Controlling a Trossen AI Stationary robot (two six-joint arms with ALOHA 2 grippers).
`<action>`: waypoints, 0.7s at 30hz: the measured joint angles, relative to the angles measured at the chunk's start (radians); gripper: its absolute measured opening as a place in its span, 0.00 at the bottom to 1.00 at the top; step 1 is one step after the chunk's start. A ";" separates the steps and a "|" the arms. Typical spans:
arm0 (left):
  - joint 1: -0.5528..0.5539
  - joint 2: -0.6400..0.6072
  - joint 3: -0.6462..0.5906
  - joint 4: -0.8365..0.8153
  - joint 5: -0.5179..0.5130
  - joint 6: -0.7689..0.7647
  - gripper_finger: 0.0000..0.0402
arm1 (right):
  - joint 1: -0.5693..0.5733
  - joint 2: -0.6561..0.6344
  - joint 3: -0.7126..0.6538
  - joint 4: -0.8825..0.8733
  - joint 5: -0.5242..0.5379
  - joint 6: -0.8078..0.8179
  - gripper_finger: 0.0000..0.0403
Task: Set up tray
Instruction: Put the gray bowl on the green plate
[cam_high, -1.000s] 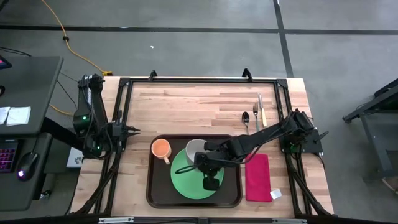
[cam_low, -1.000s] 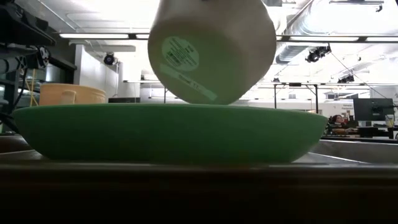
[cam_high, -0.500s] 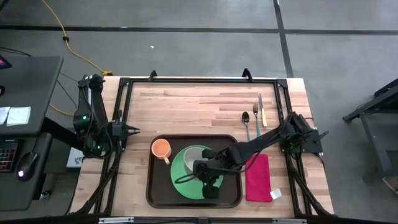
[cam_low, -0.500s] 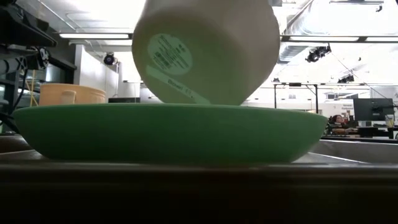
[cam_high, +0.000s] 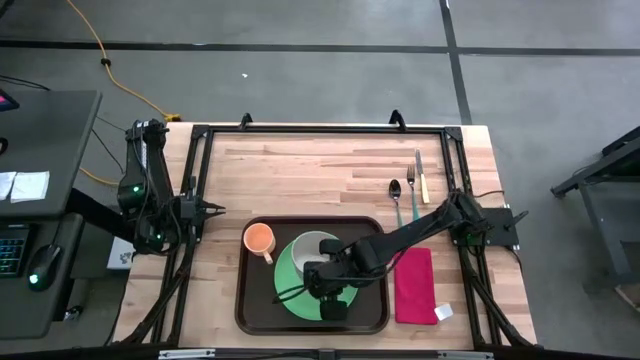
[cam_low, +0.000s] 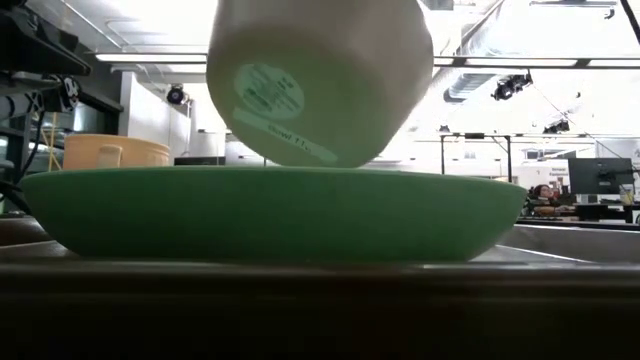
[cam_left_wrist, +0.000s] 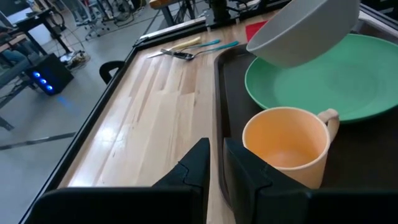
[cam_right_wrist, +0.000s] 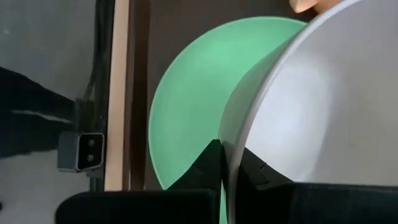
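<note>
Bench (cam_high: 320, 170): light wood, framed in black.

Tray (cam_high: 250, 300): dark brown, at the bench's 6 o'clock edge.

Green plate (cam_high: 288, 285): on the tray, right of centre.

Orange mug (cam_high: 259, 239): on the tray at the plate's 10 o'clock, apart from the bowl.

White bowl (cam_low: 315, 75): tilted, held above the plate; my right gripper (cam_right_wrist: 227, 163) is clamped on its rim.

Red napkin (cam_high: 414, 285): on the bench at the tray's 3 o'clock.

Cutlery (cam_high: 410, 188): at 1 o'clock from the tray.

My left gripper (cam_high: 212, 209): idle at the bench's 9 o'clock edge, fingers slightly parted, gripping nothing.
</note>
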 joint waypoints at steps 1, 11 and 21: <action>0.000 0.000 0.000 0.000 0.001 0.000 0.20 | 0.002 0.023 0.032 -0.027 0.002 -0.008 0.00; 0.000 0.000 0.000 0.000 0.001 0.000 0.20 | 0.016 0.202 0.306 -0.234 0.026 -0.054 0.00; 0.000 0.000 0.000 0.001 0.001 0.005 0.20 | 0.046 0.197 0.291 -0.211 0.085 -0.003 0.00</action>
